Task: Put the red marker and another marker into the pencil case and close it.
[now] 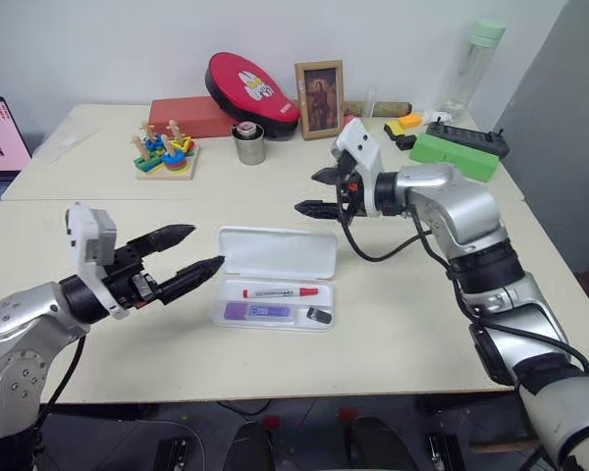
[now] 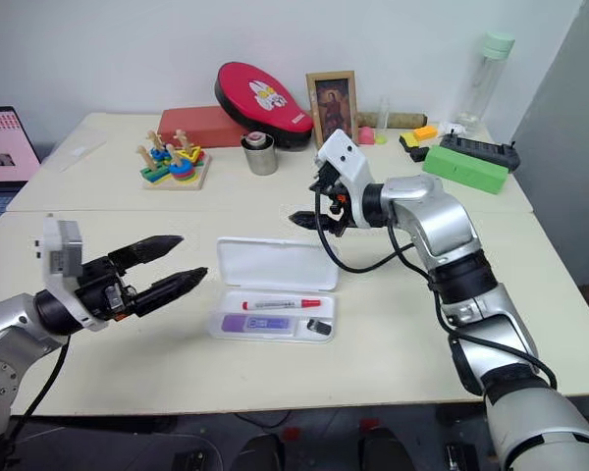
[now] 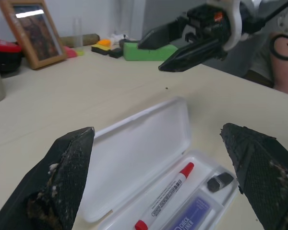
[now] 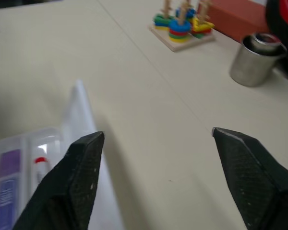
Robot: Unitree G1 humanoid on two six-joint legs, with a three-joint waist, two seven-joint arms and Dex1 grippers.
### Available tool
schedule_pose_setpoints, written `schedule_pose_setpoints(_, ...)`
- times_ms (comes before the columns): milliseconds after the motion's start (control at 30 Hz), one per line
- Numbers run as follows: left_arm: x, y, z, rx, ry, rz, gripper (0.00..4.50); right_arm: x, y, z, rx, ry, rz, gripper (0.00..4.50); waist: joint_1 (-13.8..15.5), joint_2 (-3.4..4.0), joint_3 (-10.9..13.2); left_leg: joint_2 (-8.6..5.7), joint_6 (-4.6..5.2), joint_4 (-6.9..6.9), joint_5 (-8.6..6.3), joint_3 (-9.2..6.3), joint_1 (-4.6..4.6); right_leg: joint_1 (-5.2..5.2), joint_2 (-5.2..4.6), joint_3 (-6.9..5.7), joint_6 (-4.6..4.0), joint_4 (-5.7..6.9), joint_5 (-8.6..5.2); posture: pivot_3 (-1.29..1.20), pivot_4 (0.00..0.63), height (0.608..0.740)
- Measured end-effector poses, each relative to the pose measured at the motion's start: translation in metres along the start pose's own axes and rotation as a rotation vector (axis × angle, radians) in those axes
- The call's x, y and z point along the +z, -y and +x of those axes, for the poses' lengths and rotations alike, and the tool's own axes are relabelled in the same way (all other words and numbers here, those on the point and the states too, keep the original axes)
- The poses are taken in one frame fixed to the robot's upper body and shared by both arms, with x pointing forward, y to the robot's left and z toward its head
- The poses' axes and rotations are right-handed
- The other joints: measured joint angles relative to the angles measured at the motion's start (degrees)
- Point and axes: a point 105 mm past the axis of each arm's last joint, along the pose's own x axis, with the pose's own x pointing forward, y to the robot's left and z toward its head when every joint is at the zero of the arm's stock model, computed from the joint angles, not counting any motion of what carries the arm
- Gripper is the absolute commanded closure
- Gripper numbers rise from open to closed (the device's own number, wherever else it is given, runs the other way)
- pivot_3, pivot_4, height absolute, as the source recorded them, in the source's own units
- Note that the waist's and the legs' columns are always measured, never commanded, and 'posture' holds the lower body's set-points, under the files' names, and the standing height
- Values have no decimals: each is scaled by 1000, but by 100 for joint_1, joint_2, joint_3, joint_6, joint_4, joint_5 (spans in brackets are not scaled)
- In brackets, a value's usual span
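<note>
Pencil case [image 1: 275, 253] lying open; red marker [image 1: 280, 292] and purple marker [image 1: 256, 312] sitting inside. Both grippers, left [image 1: 185, 257] and right [image 1: 321, 192], hanging open, empty. Closing step: push lid from behind, evenly.

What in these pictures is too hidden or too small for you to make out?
- Small black object in the pencil case: too small to identify, head views.
- Red marker label: print too small, left wrist view.
- Purple marker: cut off by the frame edge, left wrist view.
</note>
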Motion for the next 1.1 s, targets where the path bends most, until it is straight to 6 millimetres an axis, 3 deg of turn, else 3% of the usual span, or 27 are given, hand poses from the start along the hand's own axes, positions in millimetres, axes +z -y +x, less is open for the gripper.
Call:
schedule_pose_setpoints(133, -5, -3, -10, 49, -17, -11, 0, -22, 7, 11, -44, -69, 14, 2423, -8, 2, 1, 0, 0, -4, 0, 1, -1, -5, 0, 0, -1, 1, 0, 0, 150, 740)
schedule_pose_setpoints(333, -2, -6, -12, 74, -10, -2, 0, -22, 0, 19, -22, -77, -18, 3937, -11, 3, 1, 0, 0, -4, 0, 1, 0, -3, 0, 0, 0, 2, 0, 0, 150, 740)
schedule_pose_setpoints(433, -2, -6, -12, 76, -11, -2, 0, -22, -8, 20, 20, -77, -38, 4459, -10, 3, 2, 0, 0, -4, 0, 1, 0, -3, 0, 0, 0, 2, 0, 0, 150, 740)
schedule_pose_setpoints(700, -2, -4, -12, 59, -11, -2, 0, -25, -43, 11, 174, -92, -141, 4459, -13, 3, 1, 0, 0, -4, 0, 1, 2, -2, 0, -1, 0, 2, 0, 0, 150, 740)
schedule_pose_setpoints(900, -5, -6, -15, 43, -30, -12, 0, -40, -69, 5, 275, -130, -165, 4459, -14, 1, 1, 1, 0, -2, 0, 1, 2, -3, 0, 0, 1, 2, -1, 0, 150, 740)
schedule_pose_setpoints(1000, -5, -6, -16, 32, -35, -9, 0, -33, -73, 6, 290, -94, -149, 4459, -21, 0, 0, 1, 0, -2, 0, 1, 2, -2, 0, 0, 1, 3, -1, 0, 150, 740)
schedule_pose_setpoints(1100, -5, -6, -16, 28, -35, -9, 0, -10, -64, 6, 257, -20, -125, 4459, -23, 3, 2, 1, -1, -2, 0, 1, 2, -3, 1, 0, 1, 3, 0, 0, 150, 740)
